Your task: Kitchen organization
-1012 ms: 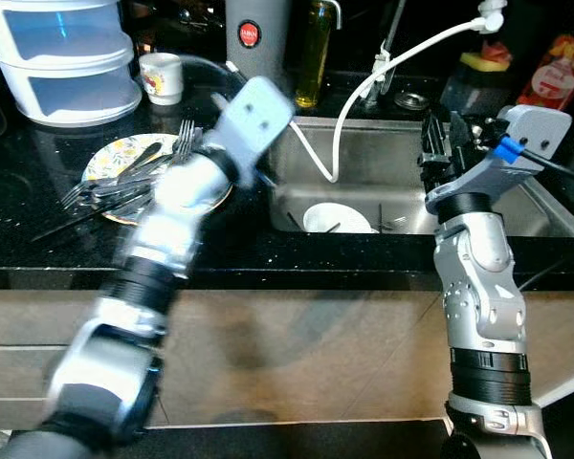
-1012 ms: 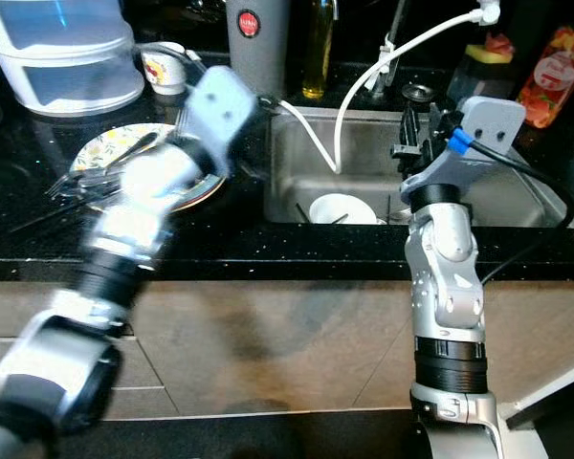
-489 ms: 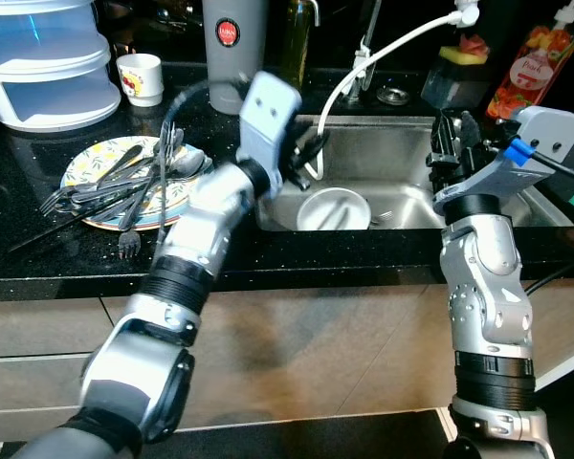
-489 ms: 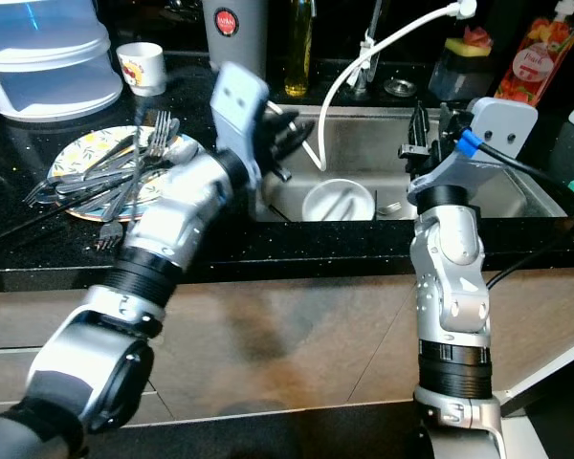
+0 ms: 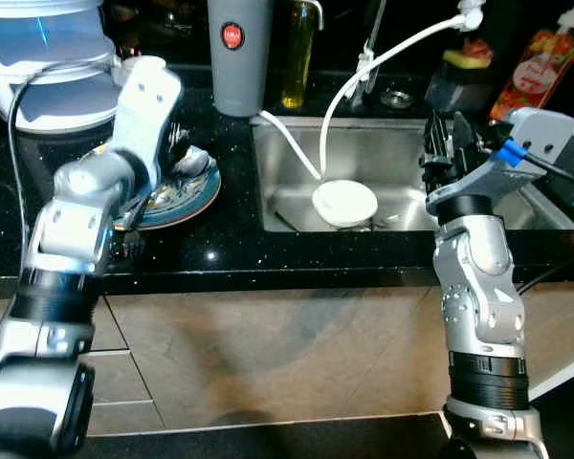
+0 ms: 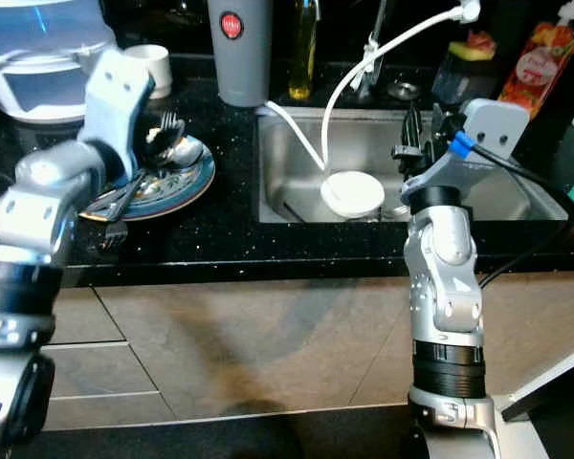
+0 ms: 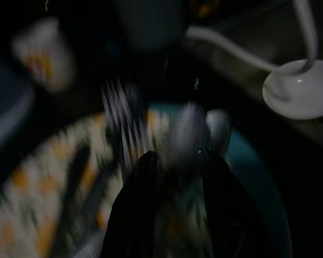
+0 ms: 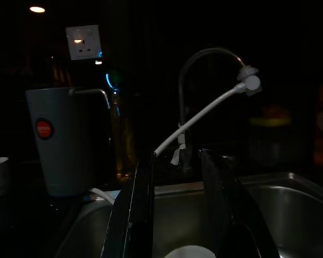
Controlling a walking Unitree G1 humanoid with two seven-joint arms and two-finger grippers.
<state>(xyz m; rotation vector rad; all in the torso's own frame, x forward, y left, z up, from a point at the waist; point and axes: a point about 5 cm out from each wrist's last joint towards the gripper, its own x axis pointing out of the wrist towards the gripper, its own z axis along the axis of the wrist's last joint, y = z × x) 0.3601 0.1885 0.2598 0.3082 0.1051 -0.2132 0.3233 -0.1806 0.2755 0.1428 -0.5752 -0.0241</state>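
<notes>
Cutlery (image 6: 163, 143) fills the patterned plate (image 6: 187, 186) (white bowl (image 6: 352, 193) sits in sink (image 6: 297, 153)).

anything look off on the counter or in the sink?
Cutlery is heaped loosely on the patterned plate, and one fork hangs off its rim onto the counter. A white bowl sits right way up in the sink.

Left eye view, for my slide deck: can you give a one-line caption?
Left gripper hovers over cutlery on a patterned plate; right gripper waits, open, above the steel sink.
</notes>
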